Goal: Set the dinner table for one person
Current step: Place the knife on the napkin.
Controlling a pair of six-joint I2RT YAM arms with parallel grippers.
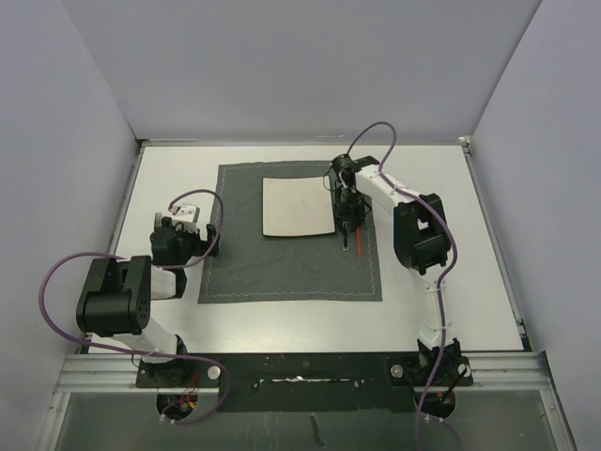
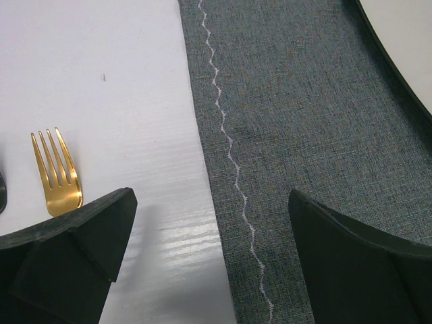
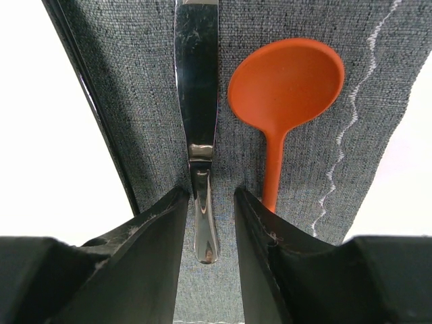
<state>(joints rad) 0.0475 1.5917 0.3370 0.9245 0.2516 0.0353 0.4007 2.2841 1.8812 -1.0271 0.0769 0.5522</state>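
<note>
Hovering over the table [image 1: 282, 324] left of the placemat [image 1: 282, 268] from above, the left gripper [image 1: 184, 230] has fingers wide apart, its wrist view putting the fork [image 2: 59, 177] just leftward, tines pointing away; the right wrist view shows the right gripper [image 3: 211, 196] narrowly astride the knife [image 3: 197, 81], unclamped

A dark grey stitched placemat [image 1: 282, 268] carried a white square plate [image 1: 297, 207] toward its far edge, with a shiny metal knife [image 3: 196, 88] lying just right of the plate and an orange spoon [image 3: 287, 81] close beside the knife, while a gold fork [image 2: 58, 177] lay off the mat to its left.
</note>
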